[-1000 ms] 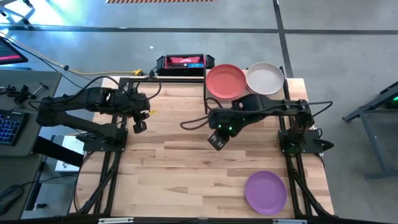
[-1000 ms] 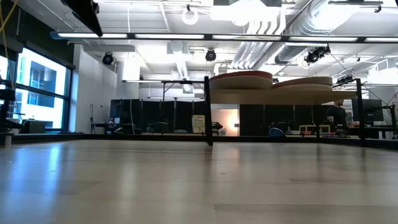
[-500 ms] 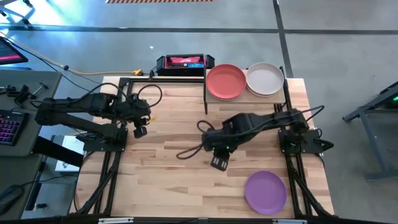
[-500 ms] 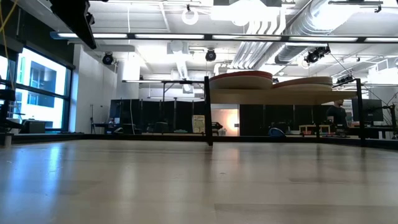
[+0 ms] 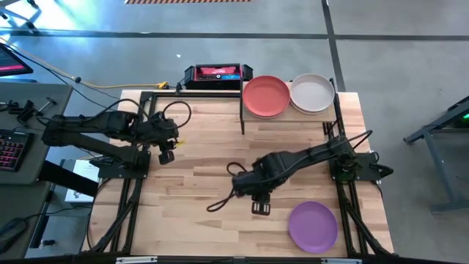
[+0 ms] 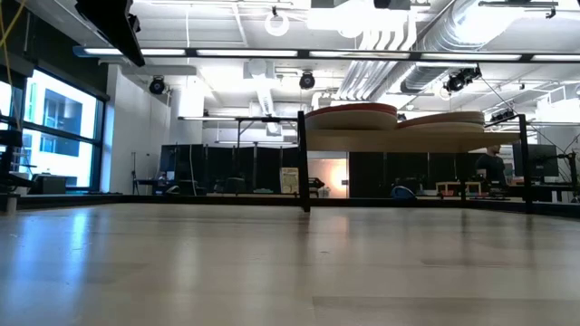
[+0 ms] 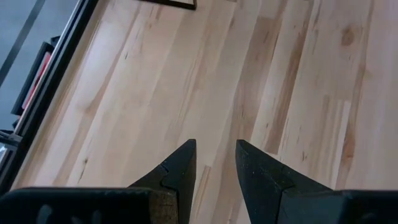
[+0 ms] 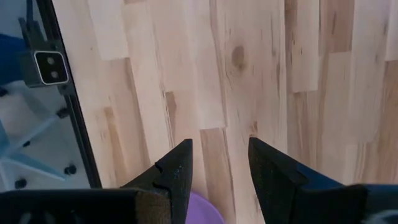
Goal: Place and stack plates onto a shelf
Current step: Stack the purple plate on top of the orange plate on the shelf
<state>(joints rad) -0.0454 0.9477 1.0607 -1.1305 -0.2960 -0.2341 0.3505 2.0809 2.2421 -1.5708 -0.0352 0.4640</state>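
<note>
The shelf (image 5: pixel 290 117) stands at the table's far right. On it sit an orange-red plate (image 5: pixel 266 96), the top of a stack (image 6: pixel 353 116), and beside it an off-white plate (image 5: pixel 313 93). A purple plate (image 5: pixel 313 226) lies flat on the table near the front right corner. My right gripper (image 5: pixel 261 207) hangs open over bare wood just left of the purple plate, pointing down; the plate's rim (image 8: pixel 208 214) shows below its fingers (image 8: pixel 219 142). My left gripper (image 5: pixel 167 156) is open above the table's left side (image 7: pixel 214 143), holding nothing.
A red and black box (image 5: pixel 218 72) sits behind the table's far edge. The right arm's own black cable (image 5: pixel 223 198) loops above the wood beside its gripper. The small camera (image 8: pixel 50 67) sits at the table's near edge. Bare wood lies between the arms.
My right gripper has swung from near the shelf toward the table's near edge and the purple plate, sinking and rolling about its own axis as it went. Its fingers have stayed open. The plates have not moved.
</note>
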